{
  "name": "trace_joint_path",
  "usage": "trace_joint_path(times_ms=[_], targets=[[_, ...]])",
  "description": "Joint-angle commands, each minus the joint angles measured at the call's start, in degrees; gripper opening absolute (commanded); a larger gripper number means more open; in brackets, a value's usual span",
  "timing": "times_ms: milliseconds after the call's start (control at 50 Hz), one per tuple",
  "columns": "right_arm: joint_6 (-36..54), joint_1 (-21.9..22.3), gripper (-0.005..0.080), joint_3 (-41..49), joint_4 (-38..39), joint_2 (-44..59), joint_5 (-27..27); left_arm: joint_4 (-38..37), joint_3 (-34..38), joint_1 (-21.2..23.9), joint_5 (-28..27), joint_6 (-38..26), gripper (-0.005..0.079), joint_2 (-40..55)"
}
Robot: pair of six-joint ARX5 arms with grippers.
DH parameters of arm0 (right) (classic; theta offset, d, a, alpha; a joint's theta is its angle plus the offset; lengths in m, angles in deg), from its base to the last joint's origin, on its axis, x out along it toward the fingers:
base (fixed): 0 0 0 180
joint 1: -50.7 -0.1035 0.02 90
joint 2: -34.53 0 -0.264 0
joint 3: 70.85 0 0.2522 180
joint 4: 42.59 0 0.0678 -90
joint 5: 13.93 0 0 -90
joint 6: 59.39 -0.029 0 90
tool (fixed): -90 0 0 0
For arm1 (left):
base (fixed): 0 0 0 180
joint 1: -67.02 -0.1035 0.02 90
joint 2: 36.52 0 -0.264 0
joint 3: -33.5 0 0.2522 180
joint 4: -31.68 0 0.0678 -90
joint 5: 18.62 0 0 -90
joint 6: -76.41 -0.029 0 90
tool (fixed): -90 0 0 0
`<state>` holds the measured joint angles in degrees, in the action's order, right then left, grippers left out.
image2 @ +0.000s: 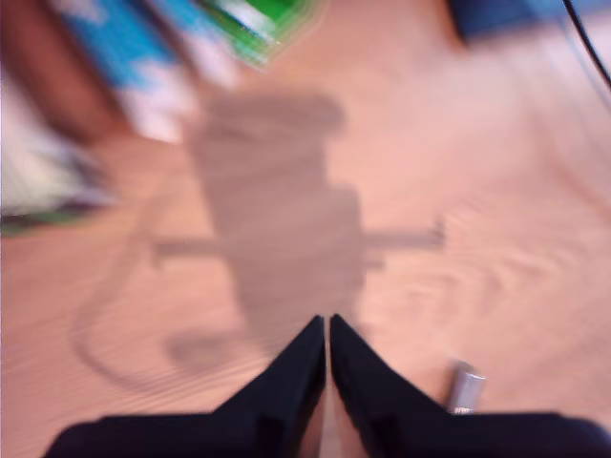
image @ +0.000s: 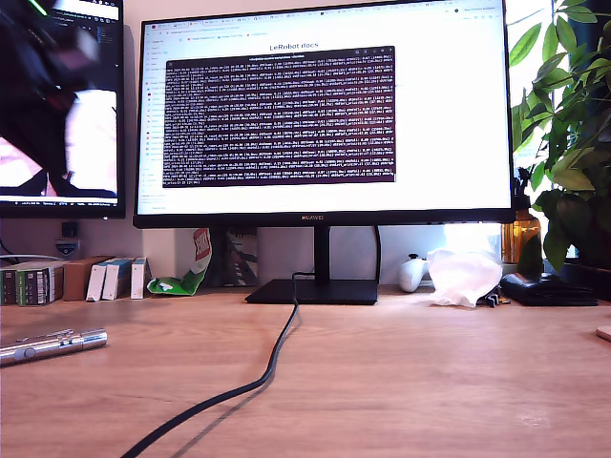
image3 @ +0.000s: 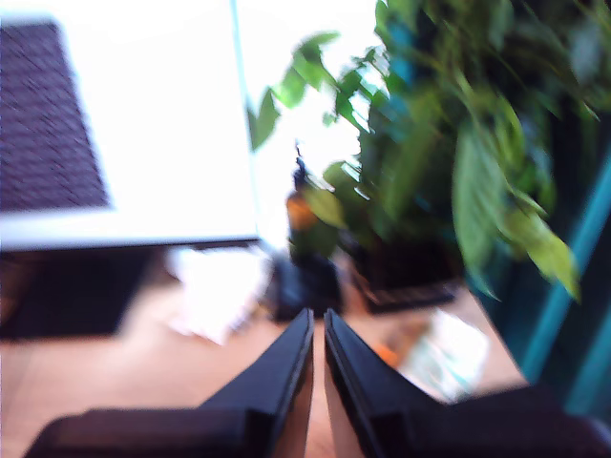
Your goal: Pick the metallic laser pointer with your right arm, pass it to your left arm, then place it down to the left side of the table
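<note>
Exterior view is showing me the wide light-brown wood-grain table (image: 410, 382) running under a large black-framed monitor (image: 325, 114), with a black cable (image: 272, 367) snaking toward the camera; one dark, blurred arm is appearing at its upper left. Lying flat near the exterior view's left edge is the slim shiny silver metallic laser pointer (image: 52, 345), untouched. My first gripper (image2: 327, 329) is hovering over the wood with its black wedge jaws pressed together and gripping nothing, the pointer's end (image2: 465, 388) peeking just beside it. My second gripper (image3: 318, 324) is likewise nearly closed and empty, facing the leafy green plant (image3: 458, 162). I am judging the pick not yet begun: next, my first gripper needs opening, then centring over the barrel.
</note>
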<state>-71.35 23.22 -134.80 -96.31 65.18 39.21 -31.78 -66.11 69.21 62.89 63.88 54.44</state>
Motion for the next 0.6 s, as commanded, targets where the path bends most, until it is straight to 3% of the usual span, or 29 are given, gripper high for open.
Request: trace_joint_path(times_ms=[0, 200, 260, 360, 440, 580], targets=[[0.04, -0.24, 0.0018, 3.23, 1.2, -0.85, -1.36, 2.12, 4.02, -0.5, -0.02, 0.15, -0.0014, -4.09], [4.42, 0.17, 0.0028, 10.08, 6.88, -4.46, -9.92, 9.53, 14.73, -2.58, 0.28, 0.59, -0.0014, -13.66], [6.95, 0.83, 0.0044, 11.67, 10.56, -5.07, -10.12, 10.75, 17.07, -2.78, 0.26, 0.61, -0.0014, -15.63], [12.35, 2.6, 0.0054, 13.05, 15.21, -5.22, -9.49, 11.8, 19.5, -2.8, 0.22, 0.59, -0.0014, -17.49], [15.12, 4.96, 0.0054, 13.4, 17.29, -5.18, -5.99, 11.78, 20.24, -2.78, 0.02, 0.59, -0.0014, -18.16], [18.23, 11.47, 0.0054, 14.43, 20.7, -4.68, -1.07, 11.74, 20.46, -2.78, -0.07, 0.63, -0.0014, -18.73]])
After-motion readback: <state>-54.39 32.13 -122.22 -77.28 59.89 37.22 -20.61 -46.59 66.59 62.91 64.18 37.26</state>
